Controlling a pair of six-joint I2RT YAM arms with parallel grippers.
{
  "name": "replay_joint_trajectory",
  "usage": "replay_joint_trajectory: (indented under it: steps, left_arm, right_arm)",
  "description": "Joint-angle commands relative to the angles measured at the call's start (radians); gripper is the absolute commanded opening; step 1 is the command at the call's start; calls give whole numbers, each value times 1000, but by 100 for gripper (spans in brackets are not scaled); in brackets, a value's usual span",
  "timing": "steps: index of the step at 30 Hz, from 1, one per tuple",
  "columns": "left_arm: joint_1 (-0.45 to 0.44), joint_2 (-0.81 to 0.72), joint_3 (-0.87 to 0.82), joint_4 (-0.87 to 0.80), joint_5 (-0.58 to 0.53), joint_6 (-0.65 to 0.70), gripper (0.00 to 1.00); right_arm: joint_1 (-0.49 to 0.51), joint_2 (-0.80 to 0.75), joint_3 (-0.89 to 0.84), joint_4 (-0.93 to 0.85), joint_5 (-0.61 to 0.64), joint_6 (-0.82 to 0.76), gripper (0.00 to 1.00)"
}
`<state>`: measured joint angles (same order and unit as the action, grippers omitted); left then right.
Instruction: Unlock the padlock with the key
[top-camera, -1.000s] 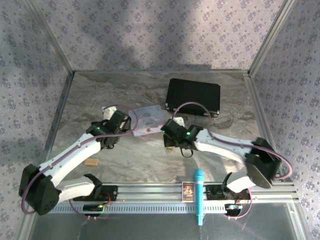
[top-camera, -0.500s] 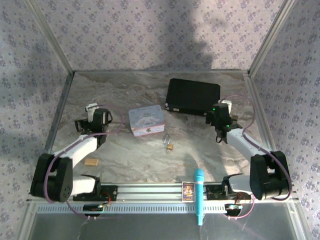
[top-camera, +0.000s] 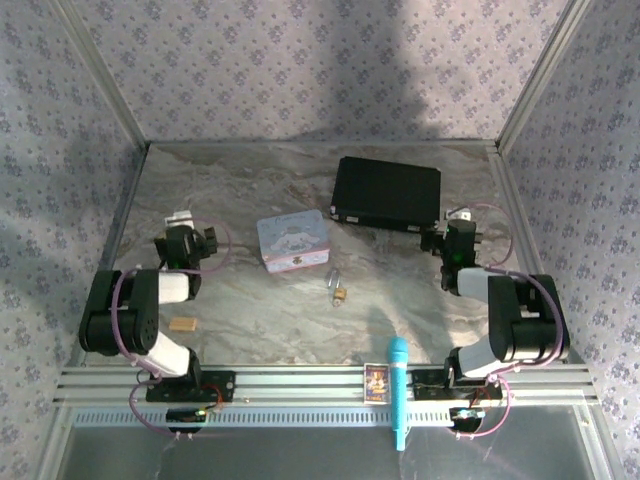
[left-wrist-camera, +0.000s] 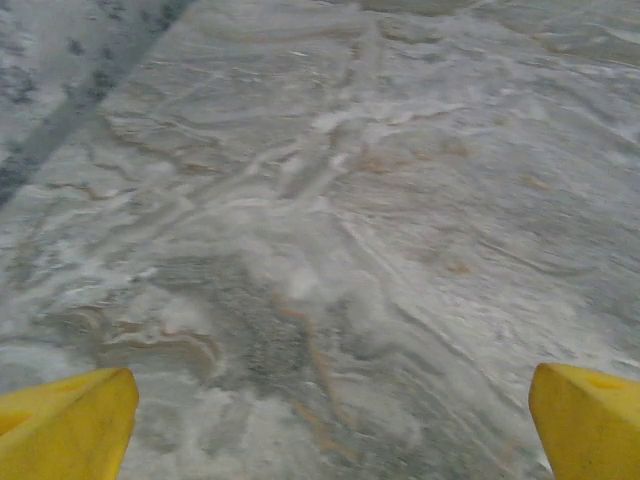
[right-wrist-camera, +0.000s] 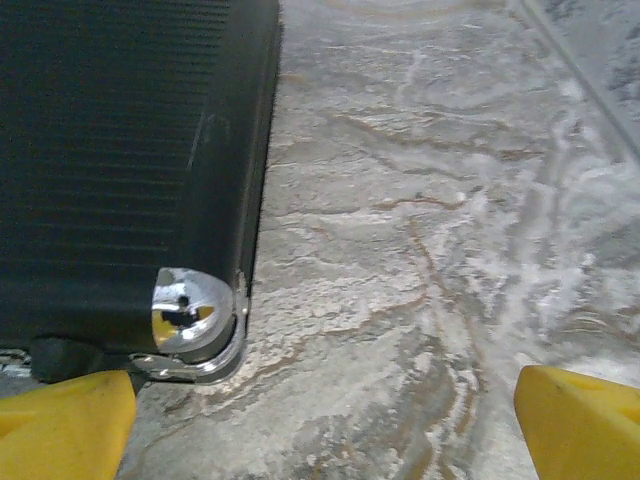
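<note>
Both claws stand wide and empty: the left claw (left-wrist-camera: 325, 430) over bare table (left-wrist-camera: 320, 200), the right claw (right-wrist-camera: 325, 425) with a black case (right-wrist-camera: 120, 150) just beside one fingertip. The padlock (top-camera: 341, 294) lies between the two claws, well apart from each, near a pastel tin (top-camera: 293, 240); whether the key sits in it is too small to tell. Likely risks: the right claw clipping the case when swinging inward, or wide jaws nudging the tiny padlock along the smooth table. The overhead view gives the padlock's place; the right wrist view adds the case's chrome corner (right-wrist-camera: 190, 310).
</note>
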<state>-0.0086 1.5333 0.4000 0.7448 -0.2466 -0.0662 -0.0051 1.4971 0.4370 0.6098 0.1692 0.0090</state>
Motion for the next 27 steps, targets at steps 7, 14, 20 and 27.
replay_joint_trajectory:
  steps: [7,14,20,27]
  left_arm:
    - [7,0,2,90,86,16,100]
    - [7,0,2,90,85,17,100]
    - [8,0,3,91,86,17,100]
    - [7,0,2,90,86,17,100]
  right_arm:
    - [-13,23,-42,191,-76,-30,99]
    - [-12,24,-42,193,-80,-33,99]
    - [-28,25,-33,172,-111,-25,99]
    - [-18,23,-37,179,-108,-35,99]
